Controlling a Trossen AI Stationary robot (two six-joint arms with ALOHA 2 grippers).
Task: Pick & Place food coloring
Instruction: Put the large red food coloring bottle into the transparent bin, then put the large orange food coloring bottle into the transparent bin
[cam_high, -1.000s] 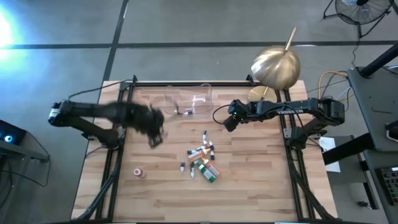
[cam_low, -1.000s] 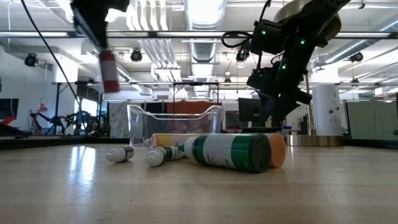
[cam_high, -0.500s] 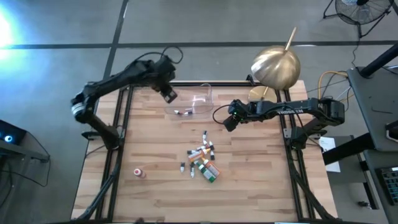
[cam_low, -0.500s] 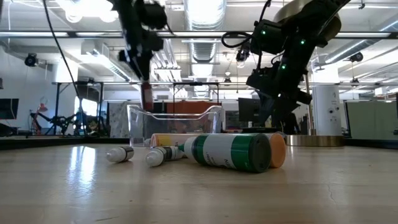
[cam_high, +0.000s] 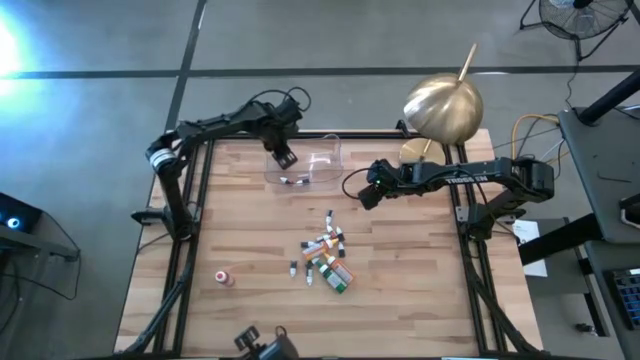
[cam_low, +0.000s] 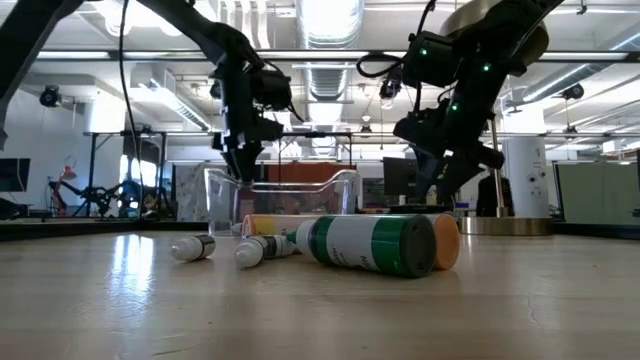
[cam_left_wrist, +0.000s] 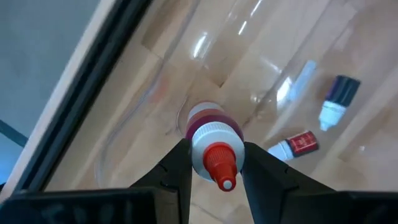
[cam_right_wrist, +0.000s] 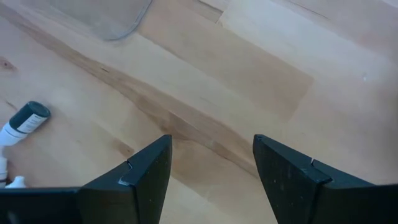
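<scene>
My left gripper (cam_high: 283, 157) hangs over the left end of the clear plastic tray (cam_high: 318, 170), shut on a red food coloring bottle (cam_left_wrist: 210, 134) with a white cap and red tip. Two more bottles, one dark (cam_left_wrist: 336, 102) and one red (cam_left_wrist: 297, 144), lie on the tray floor. A pile of several food coloring bottles (cam_high: 326, 258) lies on its sides at mid-table. In the low view a green one (cam_low: 368, 243) is nearest. My right gripper (cam_high: 364, 198) hovers open to the right of the tray, nothing between its fingers (cam_right_wrist: 140, 177). My left gripper pinches the red bottle at its white cap and shoulder (cam_left_wrist: 214, 142) between the two fingers (cam_left_wrist: 175, 171). The fingers come from above, pointing down. The bottle stands upright, cap toward the wrist and body below the fingers over the tray. Whether its base touches the tray floor, I cannot tell.
One bottle (cam_high: 224, 278) lies alone near the table's near left. A brass dome with a stick (cam_high: 443, 105) stands at the far right corner. Black frame rails (cam_high: 190, 250) run along the table's sides. A dark object (cam_high: 262, 345) shows at the near edge.
My left gripper has carried the red bottle from over the table's left middle toward the far edge and right, and has sunk over the tray's left end, still shut on it. The bottle now sits at the tray's rim height.
</scene>
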